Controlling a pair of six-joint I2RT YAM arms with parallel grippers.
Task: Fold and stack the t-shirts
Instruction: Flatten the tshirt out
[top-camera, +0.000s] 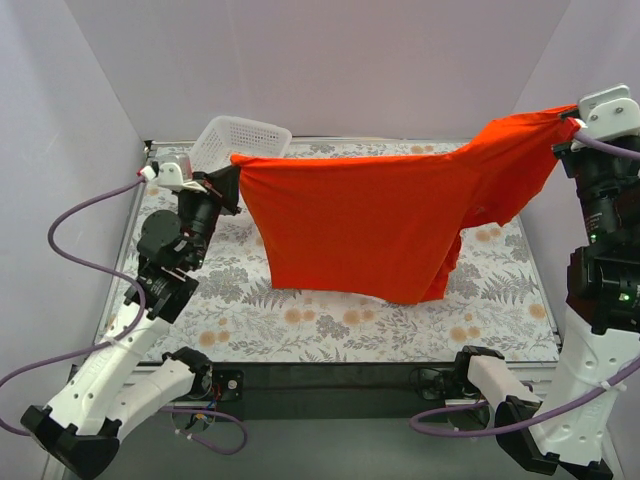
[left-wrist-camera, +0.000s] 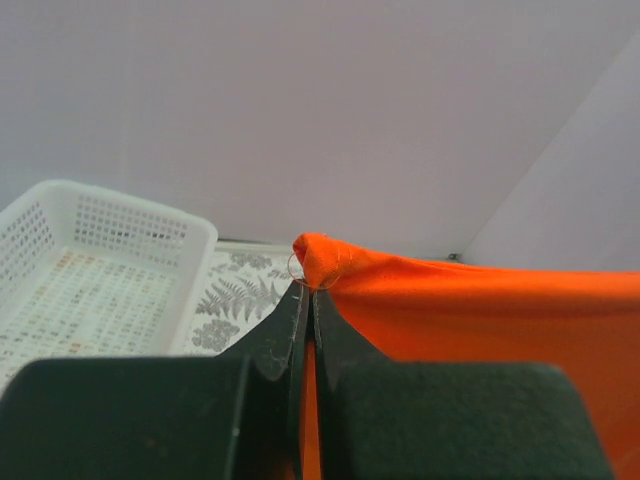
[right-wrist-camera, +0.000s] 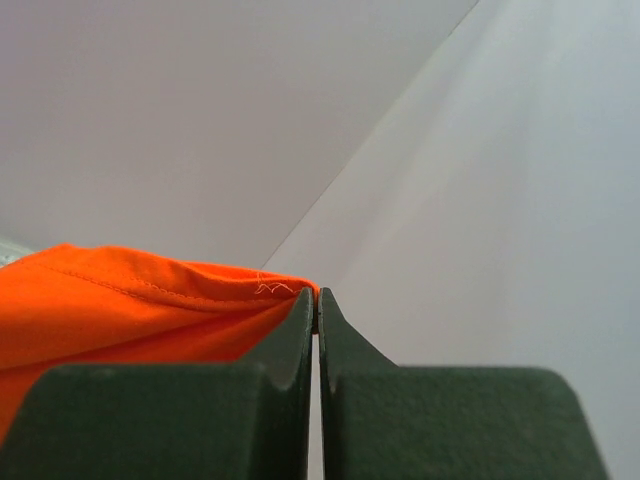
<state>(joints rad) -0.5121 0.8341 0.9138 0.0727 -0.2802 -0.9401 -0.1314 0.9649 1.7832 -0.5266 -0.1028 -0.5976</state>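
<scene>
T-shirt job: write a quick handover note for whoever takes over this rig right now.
Left gripper: shut on one top corner of the shirt.
Right gripper: shut on the other end, held higher.
The shirt hangs spread between them over the table; I cannot tell whether its low edge touches. The basket sits at the far left corner.
Done: shirt lifted and spread.
Left: lay it flat, fold, stack.

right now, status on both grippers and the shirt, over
Left gripper shut on t-shirt corner. Right gripper shut on opposite end. Hanging spread between them, not folded. Basket far left, just behind left grip.
</scene>
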